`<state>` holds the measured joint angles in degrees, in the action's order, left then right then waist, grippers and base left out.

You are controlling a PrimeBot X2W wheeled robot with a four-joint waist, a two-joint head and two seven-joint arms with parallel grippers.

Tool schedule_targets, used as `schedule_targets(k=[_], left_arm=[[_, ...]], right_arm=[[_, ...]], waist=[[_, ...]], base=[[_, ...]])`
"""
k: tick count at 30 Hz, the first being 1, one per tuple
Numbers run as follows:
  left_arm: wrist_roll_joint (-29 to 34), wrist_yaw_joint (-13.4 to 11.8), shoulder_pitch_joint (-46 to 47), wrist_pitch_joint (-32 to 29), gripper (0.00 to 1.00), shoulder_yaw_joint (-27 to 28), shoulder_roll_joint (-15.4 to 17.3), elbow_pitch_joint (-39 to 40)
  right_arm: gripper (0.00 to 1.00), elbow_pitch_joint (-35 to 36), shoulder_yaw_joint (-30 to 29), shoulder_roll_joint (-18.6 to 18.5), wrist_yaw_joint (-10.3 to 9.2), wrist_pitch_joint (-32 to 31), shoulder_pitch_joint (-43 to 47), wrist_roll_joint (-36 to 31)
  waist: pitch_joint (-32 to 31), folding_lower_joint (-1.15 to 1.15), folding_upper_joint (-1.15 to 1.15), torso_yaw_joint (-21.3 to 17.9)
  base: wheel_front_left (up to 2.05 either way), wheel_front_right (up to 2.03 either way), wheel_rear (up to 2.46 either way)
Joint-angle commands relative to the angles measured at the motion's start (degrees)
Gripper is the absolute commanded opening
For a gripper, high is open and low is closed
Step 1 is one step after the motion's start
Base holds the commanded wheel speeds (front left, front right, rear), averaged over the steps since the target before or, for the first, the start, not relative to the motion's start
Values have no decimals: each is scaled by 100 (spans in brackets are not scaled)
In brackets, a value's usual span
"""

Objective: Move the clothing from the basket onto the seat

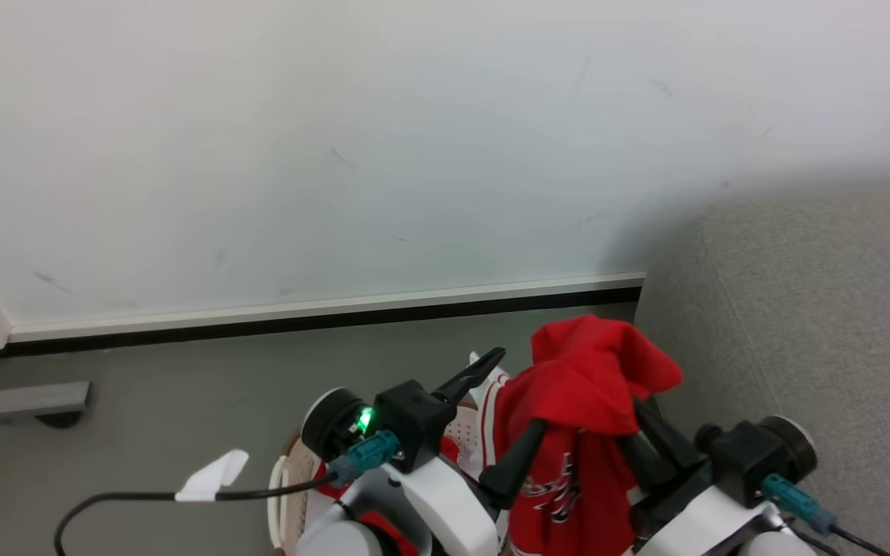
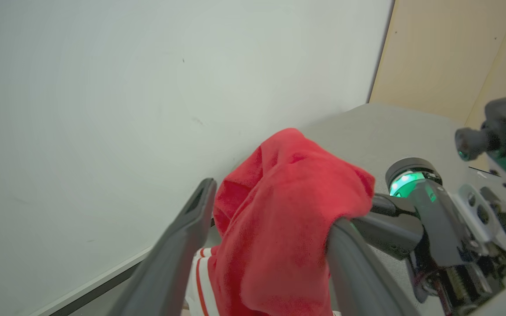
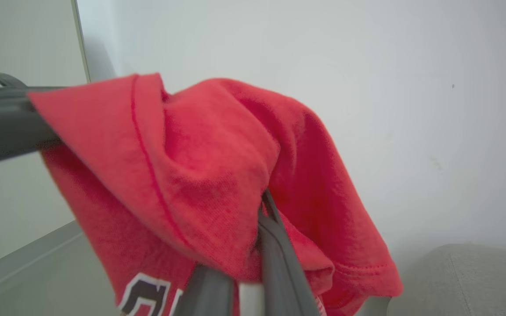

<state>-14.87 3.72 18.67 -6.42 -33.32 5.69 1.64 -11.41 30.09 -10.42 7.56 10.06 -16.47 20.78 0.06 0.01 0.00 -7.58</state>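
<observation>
- Cut off at the bottom edge, mostly hidden behind the arms: the basket [image 1: 279, 494].
- Clenched on the clothing [image 1: 592, 378] with the right gripper [image 3: 255, 215] jaws; tips buried in folds.
- Released, spread wide at the left gripper [image 2: 272, 202] jaws; cloth draped over one finger.
- Hanging just beside the seat [image 1: 800, 309].

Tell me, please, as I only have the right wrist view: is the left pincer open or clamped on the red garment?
Observer: The left pincer stands open; the clothing just drapes over one of its fingers.
Operator: Thank you. Where is the basket?
Observer: The basket sits on the floor beneath the left arm, left of the hanging clothing.
Operator: And the seat, how does it lie?
Observer: The seat spreads across the robot's right side, its edge close beside the hanging clothing.
</observation>
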Motion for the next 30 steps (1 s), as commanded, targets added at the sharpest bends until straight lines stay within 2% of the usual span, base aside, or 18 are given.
schedule_targets(k=[1,9,21,30], left_arm=[[52,-6,-72,108,100,0,10,-67],[149,-25,-164,687,100,-198,-50,-550],[246,-98,31,1449,100,-542,-190,-1378],[284,-89,249,1572,100,-613,-185,-1663]], right_arm=[[0,38,-120,-96,-14,-16,80,33],[0,474,-683,-378,-14,-135,279,105],[0,1049,-1654,-460,-14,-117,579,21],[0,1132,-2025,-398,-14,-35,621,-18]], waist=[[3,-1,0,-55],[91,-1,0,-484],[604,-1,0,-1323],[861,-1,0,-1469]], base=[[0,0,0],[0,0,0],[0,0,0],[0,0,0]])
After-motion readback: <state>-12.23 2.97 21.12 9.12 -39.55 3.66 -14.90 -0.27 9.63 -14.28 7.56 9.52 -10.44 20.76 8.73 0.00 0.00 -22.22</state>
